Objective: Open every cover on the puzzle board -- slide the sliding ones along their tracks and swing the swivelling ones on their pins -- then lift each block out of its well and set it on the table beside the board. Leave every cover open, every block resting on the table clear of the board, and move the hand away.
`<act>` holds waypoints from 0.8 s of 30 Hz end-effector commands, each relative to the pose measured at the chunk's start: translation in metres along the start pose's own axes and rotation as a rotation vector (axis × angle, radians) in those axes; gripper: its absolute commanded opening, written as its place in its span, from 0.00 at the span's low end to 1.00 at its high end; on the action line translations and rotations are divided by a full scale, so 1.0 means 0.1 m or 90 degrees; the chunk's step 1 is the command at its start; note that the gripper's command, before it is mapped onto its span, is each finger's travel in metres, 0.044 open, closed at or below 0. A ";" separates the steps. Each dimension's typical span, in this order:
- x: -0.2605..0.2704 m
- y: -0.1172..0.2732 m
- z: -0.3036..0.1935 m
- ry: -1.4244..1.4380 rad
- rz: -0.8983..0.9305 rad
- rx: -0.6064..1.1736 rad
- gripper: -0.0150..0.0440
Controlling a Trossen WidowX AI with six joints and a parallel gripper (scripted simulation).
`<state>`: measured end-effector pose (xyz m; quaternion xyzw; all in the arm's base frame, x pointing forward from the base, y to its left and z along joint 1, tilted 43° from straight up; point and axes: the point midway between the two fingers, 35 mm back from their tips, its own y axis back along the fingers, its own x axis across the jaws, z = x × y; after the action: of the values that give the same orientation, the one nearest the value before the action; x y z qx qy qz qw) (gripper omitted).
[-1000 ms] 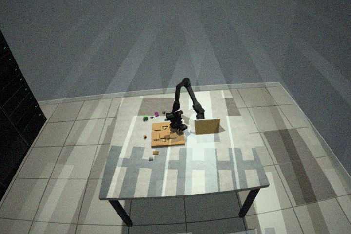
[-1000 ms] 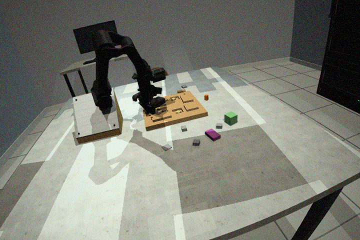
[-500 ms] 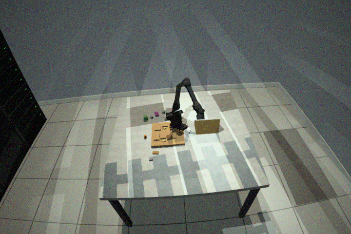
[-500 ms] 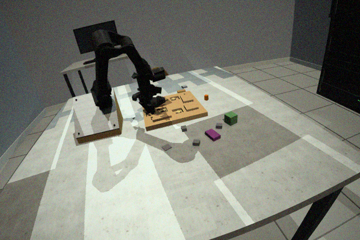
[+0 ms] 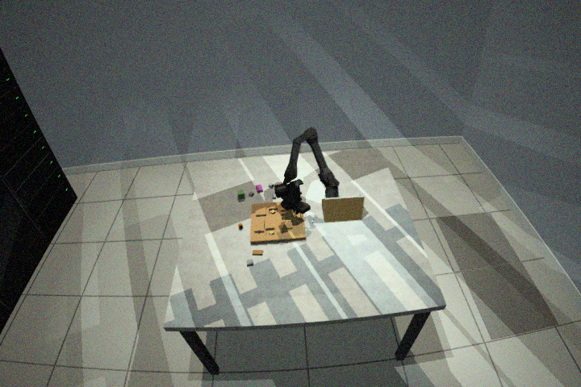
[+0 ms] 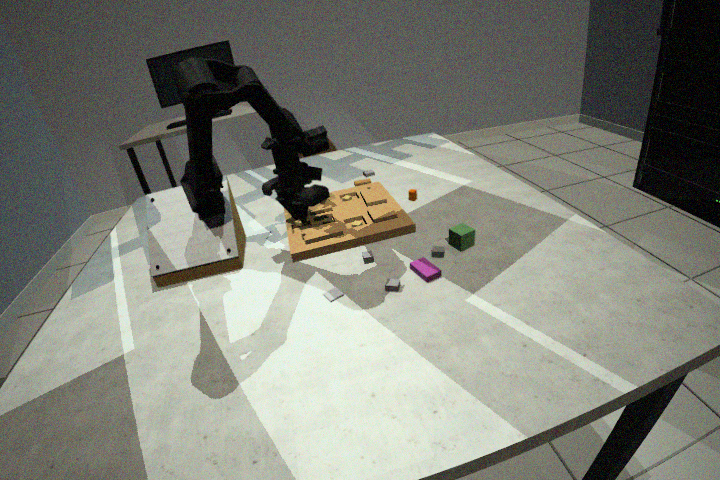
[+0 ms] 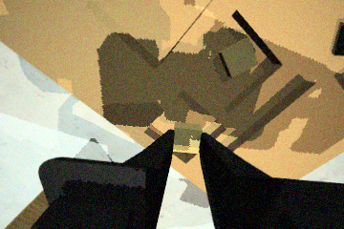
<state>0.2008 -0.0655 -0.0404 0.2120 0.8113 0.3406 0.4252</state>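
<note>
The tan puzzle board (image 5: 255,236) (image 6: 372,237) (image 7: 51,48) lies flat on the table, with slots and recesses in its top. My gripper (image 6: 300,217) (image 7: 186,135) is low over the board's near corner on the arm-base side, shut on a small pale squarish piece (image 7: 188,129); I cannot tell if it is a knob or a block. A second squarish piece (image 7: 240,56) sits in the board beside a dark slot. On the table off the board are a green cube (image 5: 240,194) (image 6: 461,237), a magenta block (image 5: 259,188) (image 6: 425,269) and an orange piece (image 5: 240,226) (image 6: 412,194). Shadows and the hand hide some covers.
Small grey pieces (image 6: 437,251) (image 6: 392,284) (image 6: 367,257) lie beside the board, with a flat pale one (image 6: 333,294) nearby. A tan bar (image 5: 257,252) (image 6: 362,182) and another grey piece (image 5: 249,263) (image 6: 368,173) lie on its opposite side. The arm's base box (image 5: 343,210) (image 6: 191,243) stands near the board.
</note>
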 end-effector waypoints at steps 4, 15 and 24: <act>0.00 0.09 0.01 -0.004 0.002 -0.001 0.39; 0.00 0.23 0.00 -0.003 0.001 0.001 0.39; 0.00 0.42 0.01 -0.003 0.002 -0.001 0.39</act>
<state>0.2025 -0.0414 -0.0148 0.2120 0.8124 0.3402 0.4234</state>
